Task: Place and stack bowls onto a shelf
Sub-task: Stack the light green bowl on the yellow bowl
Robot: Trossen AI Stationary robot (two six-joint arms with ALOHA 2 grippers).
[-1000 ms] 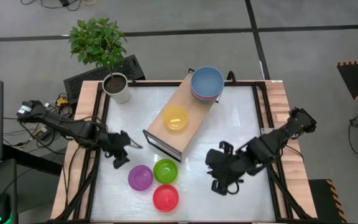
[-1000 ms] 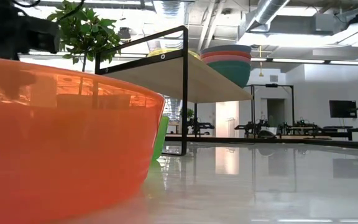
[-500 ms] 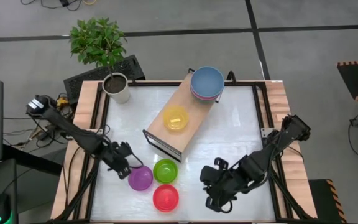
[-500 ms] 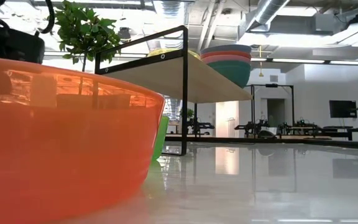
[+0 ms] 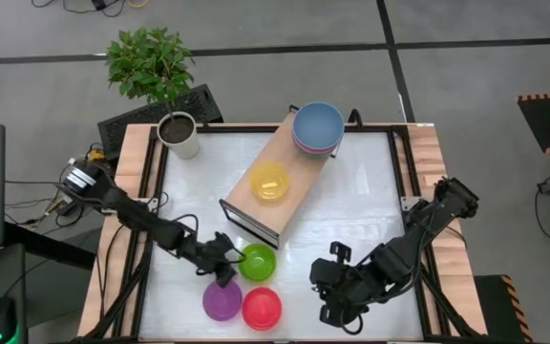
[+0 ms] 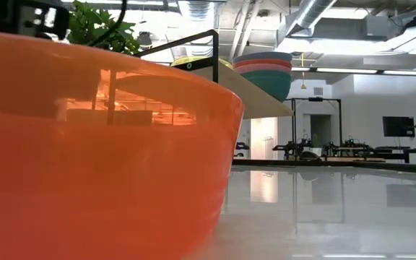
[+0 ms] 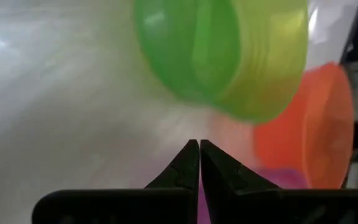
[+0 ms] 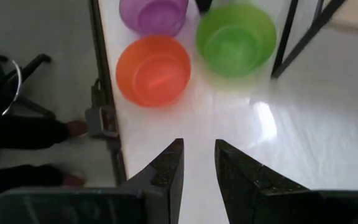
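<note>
On the white table [image 5: 351, 201], the left gripper [image 5: 222, 270], fingers pressed together and empty, sits between the purple bowl [image 5: 222, 300] and green bowl [image 5: 256, 262].

Four small bowls [image 5: 257, 262], one bowl stack [image 5: 318, 128], one shelf [image 5: 256, 204], one potted plant [image 5: 177, 134].

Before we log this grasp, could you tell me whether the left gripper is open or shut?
Shut: the left gripper's fingertips meet, holding nothing.

Shelf [image 5: 256, 196] runs diagonally across table [image 5: 370, 201] centre. One bowl [image 5: 269, 181] sits mid-shelf; bowl stack [image 5: 318, 127] on its far end. Three bowls [image 5: 255, 262] cluster near table's front edge. Pot [image 5: 179, 134] at far-left corner.
</note>
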